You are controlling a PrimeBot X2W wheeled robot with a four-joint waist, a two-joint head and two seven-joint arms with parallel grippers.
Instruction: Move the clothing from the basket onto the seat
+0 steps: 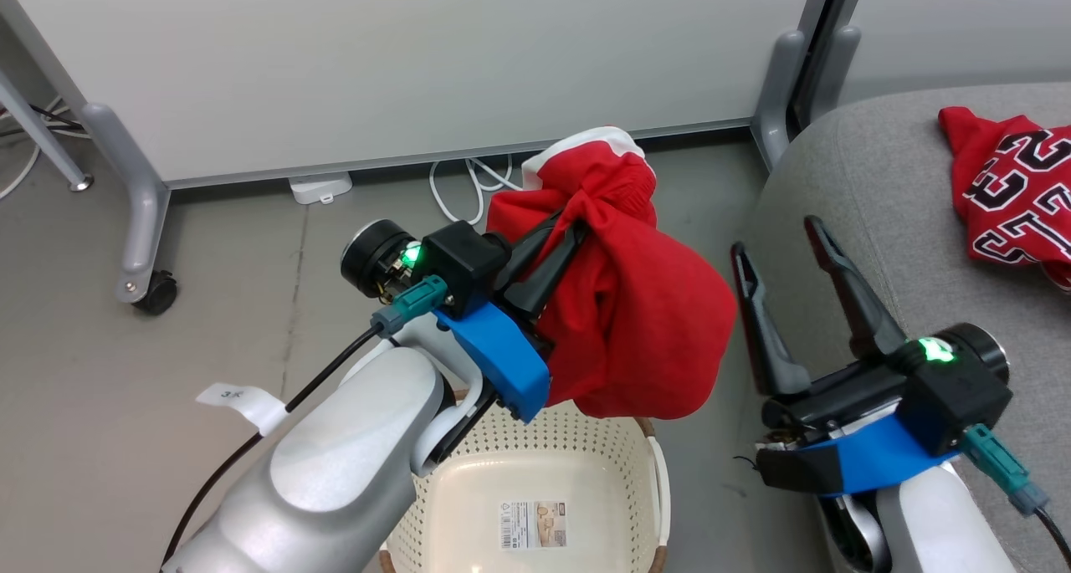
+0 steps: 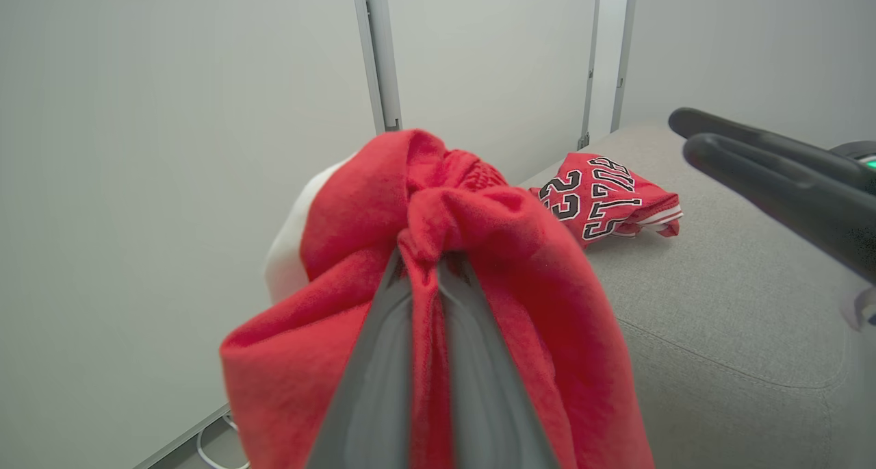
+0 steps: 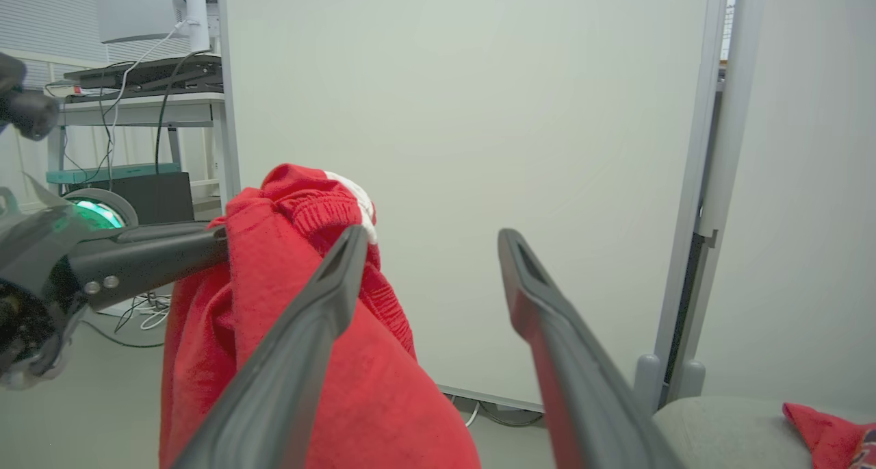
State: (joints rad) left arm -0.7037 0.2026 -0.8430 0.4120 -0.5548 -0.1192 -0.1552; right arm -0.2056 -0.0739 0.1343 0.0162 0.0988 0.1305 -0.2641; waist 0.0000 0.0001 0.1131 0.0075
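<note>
Matt, soft cloth: plain red garment. Smooth, perforated cream plastic: basket. Matt grey woven fabric: seat.

Bright, even indoor light, soft faint shadows, head view sharp, left claw blurred close to the lens, slight wide-angle bowing at wrist-view edges

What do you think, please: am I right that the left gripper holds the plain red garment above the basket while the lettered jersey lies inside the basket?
Not quite: the jersey lies on the grey seat, not inside the basket, as the head view shows. The left gripper does hold the plain red garment above the basket.
</note>
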